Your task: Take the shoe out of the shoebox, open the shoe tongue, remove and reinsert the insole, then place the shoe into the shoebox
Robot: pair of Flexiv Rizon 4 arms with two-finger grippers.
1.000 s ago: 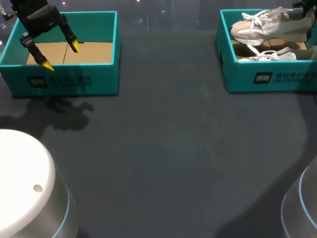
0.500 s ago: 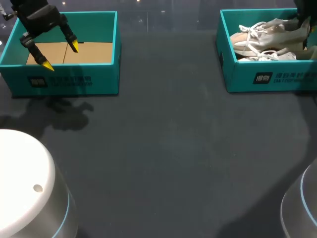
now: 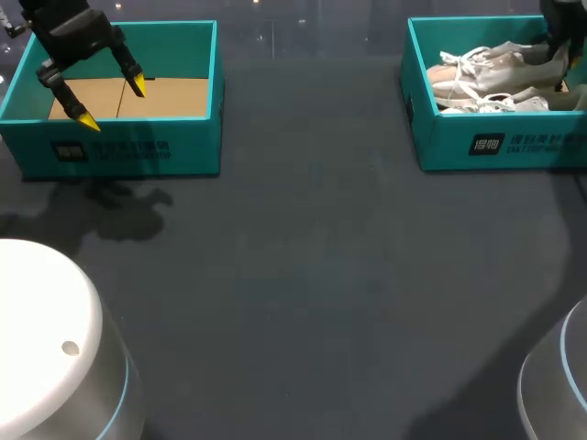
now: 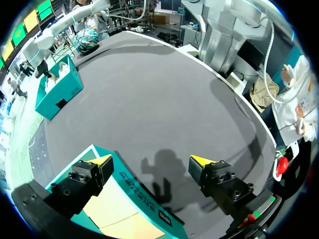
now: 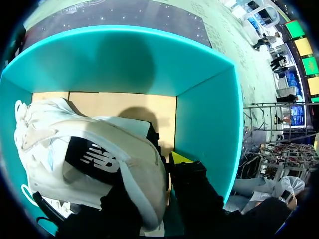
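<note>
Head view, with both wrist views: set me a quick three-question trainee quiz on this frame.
1. True or false: the left shoebox holds a shoe.
2. The left gripper above that box is: A open and empty; B shut on a shoe; C shut on an insole.
3. Short answer: how many shoes are in the right shoebox?
Key: 1 false, only its cardboard floor shows; 2 A; 3 two.
</note>
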